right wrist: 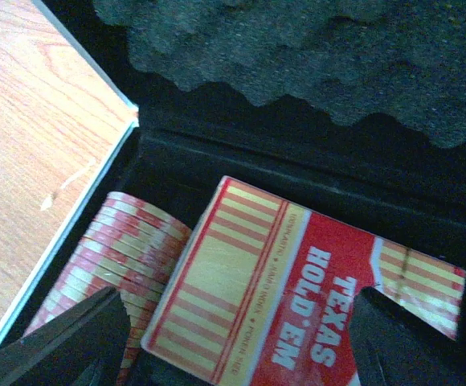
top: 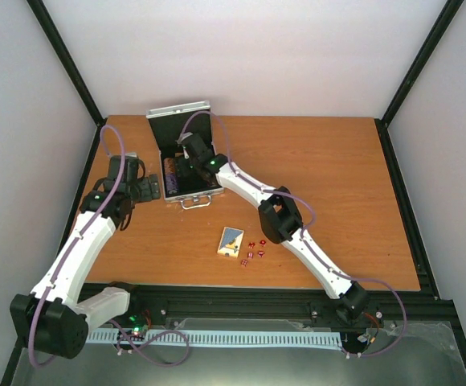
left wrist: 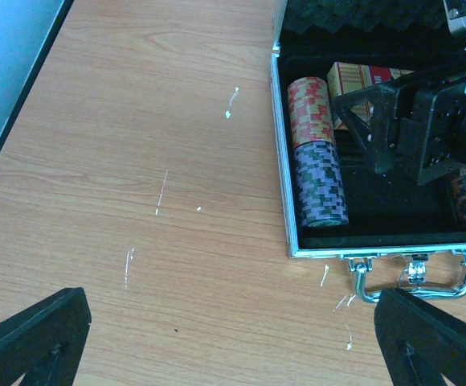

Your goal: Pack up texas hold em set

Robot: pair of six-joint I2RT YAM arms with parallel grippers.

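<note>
Right gripper [right wrist: 237, 322] is inside the case [left wrist: 285, 201], jaws wide astride the red deck [right wrist: 281, 265] — gripping or not, I cannot tell. Left gripper [left wrist: 233, 346] gapes over the table [left wrist: 136, 161] — blue deck [top: 231, 241], dice [top: 253, 249] lie outside.

Briefcase [left wrist: 282, 161]: silver rim, black lining; upper chip stack [left wrist: 310, 98] red-and-cream striped; lower chip stack [left wrist: 320, 183] blue-purple-and-navy; card deck [right wrist: 297, 297] red, cream stripes, white lettering; dice [top: 250, 255] red; table [top: 337, 177] brown wood-grain.
</note>
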